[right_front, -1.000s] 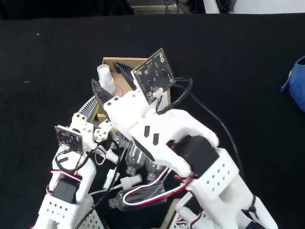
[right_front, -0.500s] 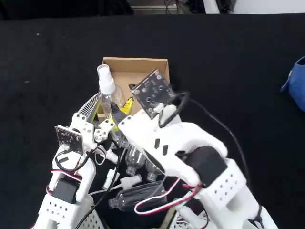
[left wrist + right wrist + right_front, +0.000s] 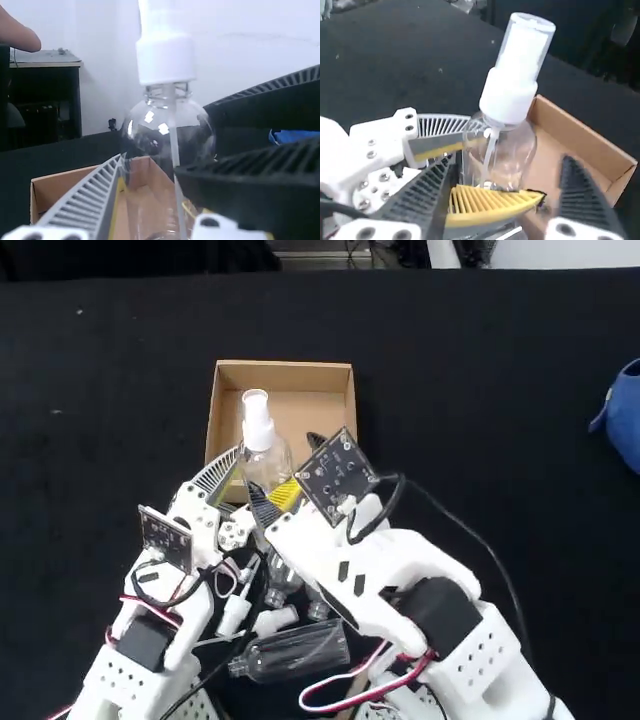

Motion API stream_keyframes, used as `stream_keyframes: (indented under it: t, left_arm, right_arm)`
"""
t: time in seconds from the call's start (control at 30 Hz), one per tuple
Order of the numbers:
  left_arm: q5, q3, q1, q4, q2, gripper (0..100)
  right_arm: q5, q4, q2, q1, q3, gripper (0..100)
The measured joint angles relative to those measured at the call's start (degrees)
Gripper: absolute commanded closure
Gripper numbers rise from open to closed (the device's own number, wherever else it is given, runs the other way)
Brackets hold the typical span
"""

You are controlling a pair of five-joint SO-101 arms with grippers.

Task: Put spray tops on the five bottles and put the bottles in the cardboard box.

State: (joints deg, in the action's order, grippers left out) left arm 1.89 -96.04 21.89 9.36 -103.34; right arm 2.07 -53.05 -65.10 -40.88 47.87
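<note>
I am watching the left arm's jaws, ribbed grey on one side and yellow on the other, clamping a clear plastic bottle [image 3: 507, 150] by its rounded, glossy body. The bottle is standing upright, long axis vertical, with a white spray top [image 3: 517, 75] seated on its neck, and it is hanging over the near wall of the cardboard box [image 3: 320, 400]. The right arm's black jaws are gaping wide, straddling it. I am judging that the box floor lies just ahead and below, so lowering falls to the left arm.

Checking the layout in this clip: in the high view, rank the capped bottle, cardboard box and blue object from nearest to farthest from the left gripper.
1. Capped bottle, held in the left gripper.
2. Cardboard box, just beyond it.
3. Blue object, far right edge.
</note>
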Motion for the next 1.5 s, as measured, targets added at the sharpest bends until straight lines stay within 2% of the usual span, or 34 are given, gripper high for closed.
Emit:
stream_keyframes:
  t: [0.33,1.17,1.37,1.5]
  left_arm:
    - [0.09,0.0,3.08,0.09,0.0,97]
    - [0.18,0.0,3.52,0.44,0.18,97]
    - [0.18,0.0,4.66,0.44,0.18,97]
    - [0.18,0.0,4.92,0.44,0.18,97]
  right_arm:
    - [0.0,1.58,-1.05,3.25,1.85,74.4]
    - [-0.09,1.93,-1.05,3.52,3.6,74.4]
    - [-5.45,-0.44,-1.05,3.52,2.2,74.4]
    - [-6.33,-0.62,-1.05,3.52,2.2,74.4]
